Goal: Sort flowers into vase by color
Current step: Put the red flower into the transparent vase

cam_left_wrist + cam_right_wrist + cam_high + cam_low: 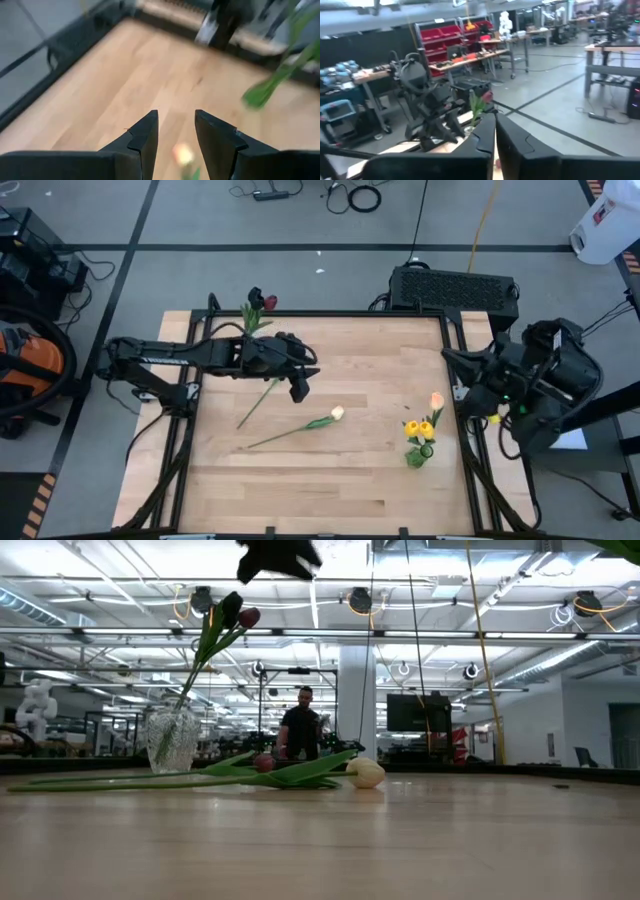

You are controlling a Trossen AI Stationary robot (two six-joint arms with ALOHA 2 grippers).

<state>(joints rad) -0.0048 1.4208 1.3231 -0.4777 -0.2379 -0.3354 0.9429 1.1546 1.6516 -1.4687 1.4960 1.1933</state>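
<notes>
- Flowers still loose on the desk (330,480) number two by my count: a cream-headed tulip (336,413) lying near the middle with its stem running toward the left front, and a second stem (262,398) lying slantwise just behind it, its head hidden under my left arm in the high view. In the low view I see a dark red head (263,762) low beside the cream one.
- I judge the sort is well along: the dark red and near-black tulips stand in a clear vase (172,740) at the rear left edge, and the yellow and peach ones (424,425) stand in a small green-based vase (418,454) near the right front.
- My left claw (299,387) hovers above the two loose stems, its fingers (142,141) parted with nothing between them; the cream head shows blurred just below the gap.
- My right claw (495,131) is moving high over the right edge of the desk, clenched on nothing.
- Next, I think, the left claw must descend and pinch one thin stem cleanly without catching the other, since they lie close and may cross.
- Each tulip has a long thin green stem, narrow leaves and a small head; I expect it to droop and swing when lifted.
</notes>
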